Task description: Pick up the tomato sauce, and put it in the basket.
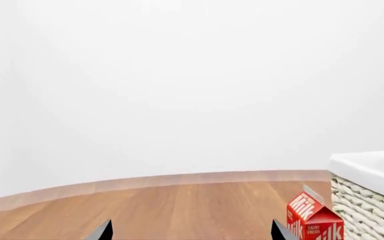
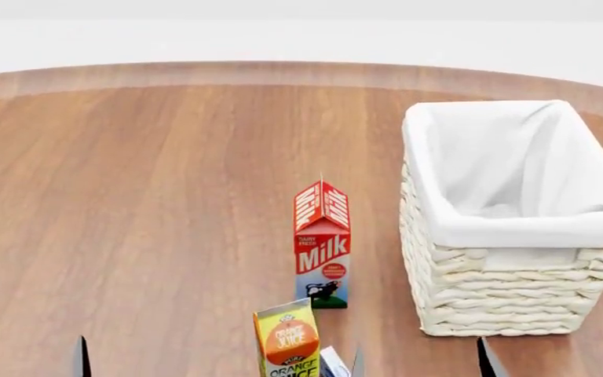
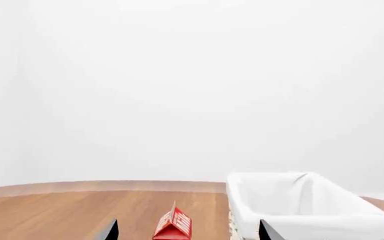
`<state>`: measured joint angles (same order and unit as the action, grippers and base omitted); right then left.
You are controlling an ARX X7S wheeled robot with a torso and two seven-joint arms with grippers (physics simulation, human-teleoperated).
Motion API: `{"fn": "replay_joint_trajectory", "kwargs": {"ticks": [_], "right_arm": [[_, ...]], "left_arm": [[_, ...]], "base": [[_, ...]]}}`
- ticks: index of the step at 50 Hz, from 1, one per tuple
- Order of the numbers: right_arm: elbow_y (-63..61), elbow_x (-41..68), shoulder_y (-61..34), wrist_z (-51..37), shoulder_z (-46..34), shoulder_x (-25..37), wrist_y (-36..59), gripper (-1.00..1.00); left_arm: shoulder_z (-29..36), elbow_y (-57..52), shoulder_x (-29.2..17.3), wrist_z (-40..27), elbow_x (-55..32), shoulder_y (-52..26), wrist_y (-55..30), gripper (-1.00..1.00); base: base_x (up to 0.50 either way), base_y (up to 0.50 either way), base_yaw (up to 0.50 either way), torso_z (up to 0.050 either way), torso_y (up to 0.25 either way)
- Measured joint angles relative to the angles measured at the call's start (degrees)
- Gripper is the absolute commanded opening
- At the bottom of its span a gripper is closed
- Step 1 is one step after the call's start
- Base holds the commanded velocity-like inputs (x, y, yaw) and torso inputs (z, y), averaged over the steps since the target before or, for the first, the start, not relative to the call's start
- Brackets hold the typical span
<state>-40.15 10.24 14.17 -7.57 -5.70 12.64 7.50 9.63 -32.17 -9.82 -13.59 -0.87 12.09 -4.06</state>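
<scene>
I cannot make out any tomato sauce in these views. The cream-white wicker basket (image 2: pixel 490 290) with a white cloth liner stands at the right. It also shows in the left wrist view (image 1: pixel 372 195) and the right wrist view (image 3: pixel 299 210). My left gripper (image 1: pixel 192 231) is open and empty, low over the wooden table. My right gripper (image 3: pixel 188 231) is open and empty, near the table's front. In the head view only dark fingertips show at the bottom edge, one at the left (image 2: pixel 82 357), one in the middle and one near the basket (image 2: pixel 487 357).
A red and white milk carton (image 2: pixel 323 243) stands upright left of the basket, also in both wrist views (image 1: pixel 314 220) (image 3: pixel 173 227). An orange juice carton (image 2: pixel 288 345) stands near the front edge, with a small white and blue object (image 2: pixel 333 364) beside it. The round wooden table (image 2: pixel 155 196) extends left.
</scene>
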Motion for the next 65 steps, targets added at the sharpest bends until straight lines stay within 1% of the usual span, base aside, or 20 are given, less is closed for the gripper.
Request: {"fn": "replay_joint_trajectory", "kwargs": {"ticks": [15,21,28,41,65], "right_arm": [[-5.33,3.83,13.53,1.96,8.33,8.14,2.31,1.0],[-5.02,3.98,18.61,2.32,10.45,9.28,1.61,1.0],[-2.45,4.7,22.01,2.89,10.49,9.04,1.13,1.0],[4.42,3.6,23.38,3.67,8.3,7.76,-0.72,1.0],[15.04,-0.41,21.93,6.34,2.11,6.98,-5.28,1.0]], "left_arm": [[0.81,1.31,-0.41,-0.9,0.19,-0.67,0.23,1.0],[1.11,1.49,-0.61,-1.23,0.23,-0.73,0.24,1.0],[1.34,1.64,-0.87,-1.62,0.22,-0.86,0.15,1.0],[1.78,1.5,-1.32,-2.29,0.17,-0.9,-0.04,1.0],[2.73,1.93,-2.02,-3.07,-0.18,-1.35,-0.12,1.0]], "base": [[0.0,0.0,0.0,0.0,0.0],[0.0,0.0,0.0,0.0,0.0],[0.0,0.0,0.0,0.0,0.0],[0.0,0.0,0.0,0.0,0.0],[0.0,0.0,0.0,0.0,0.0]]}}
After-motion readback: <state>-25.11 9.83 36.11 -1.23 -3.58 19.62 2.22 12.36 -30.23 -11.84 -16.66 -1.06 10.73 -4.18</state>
